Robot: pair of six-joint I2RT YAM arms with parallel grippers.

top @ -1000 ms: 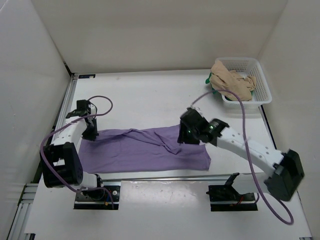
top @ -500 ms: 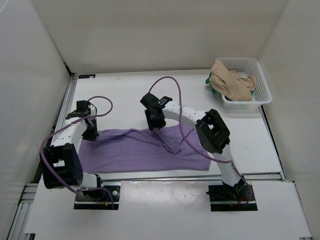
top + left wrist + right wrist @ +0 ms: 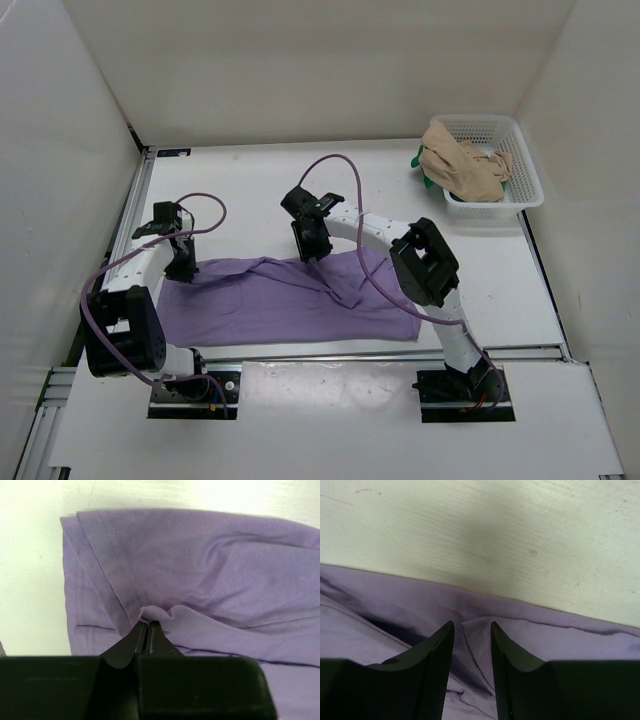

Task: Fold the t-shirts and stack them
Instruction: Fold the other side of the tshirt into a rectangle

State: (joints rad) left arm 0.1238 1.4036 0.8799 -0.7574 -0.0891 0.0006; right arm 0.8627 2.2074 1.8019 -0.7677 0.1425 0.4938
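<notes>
A lavender t-shirt lies spread and creased across the near half of the table. My left gripper sits at the shirt's far left corner. In the left wrist view this gripper is shut on a small pinched fold of the lavender t-shirt. My right gripper is down at the middle of the shirt's far edge. In the right wrist view it is open, its jaws straddling a raised ridge of the lavender cloth. A tan t-shirt is heaped in the basket, with a green t-shirt peeking out at its left.
A white mesh basket stands at the far right corner of the table. White walls close in the left, back and right sides. The right arm's purple cable arcs over the table behind the shirt.
The right arm has swung left from the shirt's right part to the middle of its far edge. The left arm has kept its hold in place.
</notes>
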